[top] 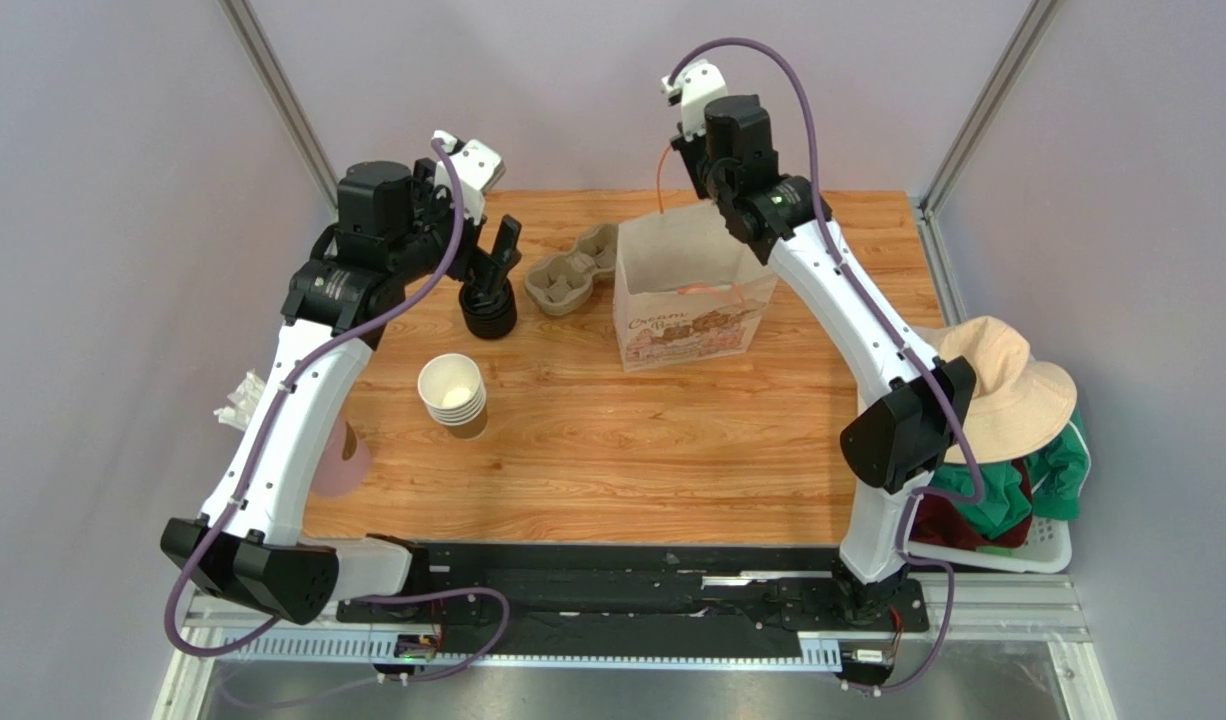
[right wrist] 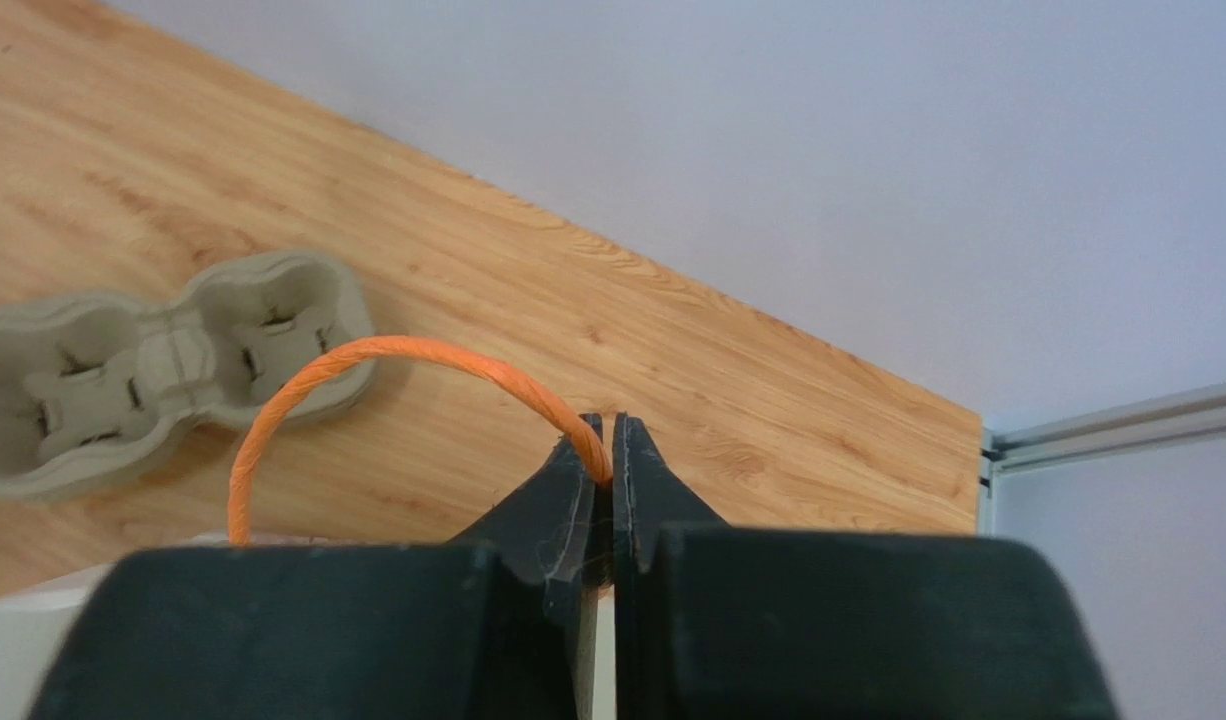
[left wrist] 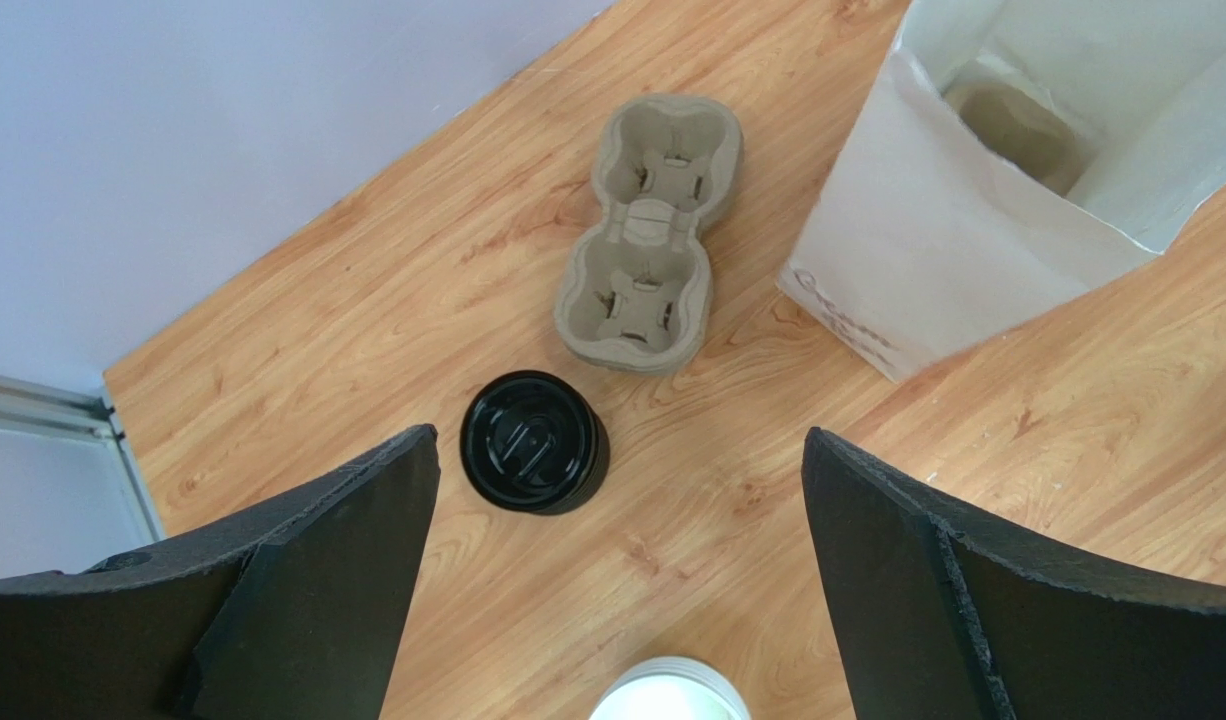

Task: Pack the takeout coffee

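Tabletop point(top: 649, 450) (warm wood grain) meets lavender walls point(top: 574, 90) beneath wide-open left end effector point(left wrist: 616, 450).

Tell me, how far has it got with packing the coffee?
Done: the paper bag stands open. In hand: the right end effector is shut on the bag's orange handle, while the left end effector hangs open above the black lids. Left: the stacked cups are lidless and the cup carrier beside the bag is empty, so the lidding and bagging seem yet to come.

Moulded grey pulp cup carrier point(top: 564, 279) upper centre, just left of white paper bag point(top: 691, 300); brown paper cup stack point(top: 454, 393) below-left.
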